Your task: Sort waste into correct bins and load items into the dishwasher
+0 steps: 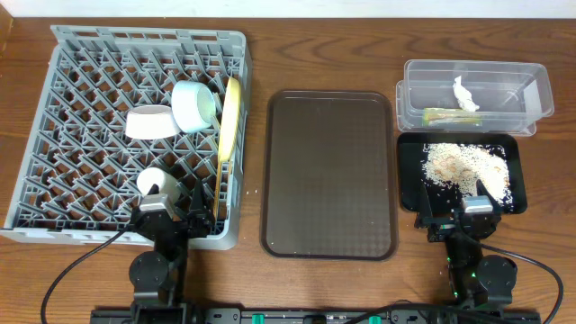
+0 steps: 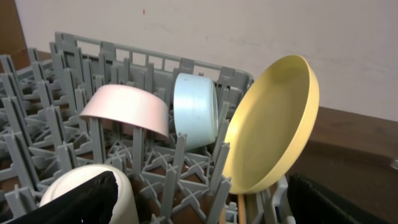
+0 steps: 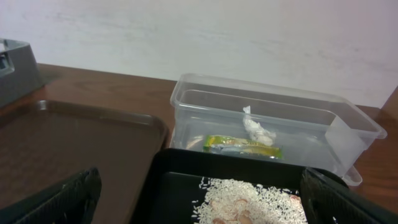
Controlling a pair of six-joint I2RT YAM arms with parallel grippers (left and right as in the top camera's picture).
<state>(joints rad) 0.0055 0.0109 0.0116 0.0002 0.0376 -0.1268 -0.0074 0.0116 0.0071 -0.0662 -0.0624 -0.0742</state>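
Observation:
The grey dishwasher rack (image 1: 54,108) holds the yellow plate (image 1: 230,121) on edge, an upturned white bowl (image 2: 127,110), a light blue bowl (image 2: 194,110) and the small white cup (image 2: 93,186). Wooden chopsticks (image 2: 241,208) stand below the plate. My left gripper (image 1: 175,211) hovers open at the rack's front right, its left finger beside the cup, with nothing between its fingers. The tissue (image 1: 465,94) and wrapper (image 1: 445,115) lie in the clear tub (image 1: 531,81). Rice crumbs (image 1: 468,168) lie in the black tray (image 1: 412,184). My right gripper (image 1: 463,216) stands open at that tray's near edge, holding nothing.
A large dark brown serving tray (image 1: 329,171) lies between the rack and the two bins, with nothing on it. The tub stands directly behind the black tray. A pale wall rises behind the table's far edge.

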